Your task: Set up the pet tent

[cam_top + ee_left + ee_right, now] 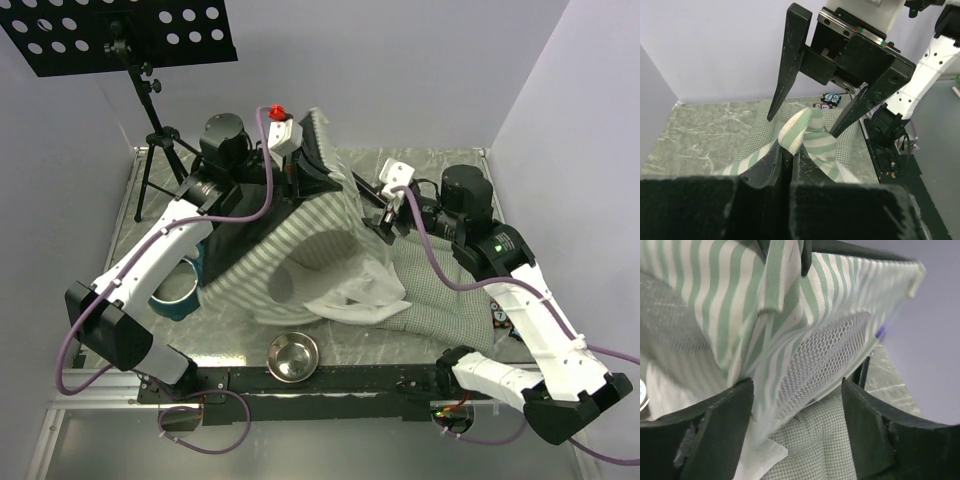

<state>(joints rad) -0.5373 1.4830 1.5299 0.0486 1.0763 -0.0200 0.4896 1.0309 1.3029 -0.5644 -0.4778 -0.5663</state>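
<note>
Soft, even light falls from above in the overhead view, with only faint shadows; the bench point(235, 335) shows pale streaks of glare and the steel bowl point(293, 356) glints. In the right wrist view the pet tent point(740, 300) is near and blurred at left. The left end effector point(788, 155) looks dark and soft-focused up close.

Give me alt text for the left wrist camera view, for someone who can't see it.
The left tool, at the bottom of the view, pinches a fold of the green-and-white striped pet tent. Facing it, the right tool hangs open over that fold, above the checked mat and the marbled table.
</note>
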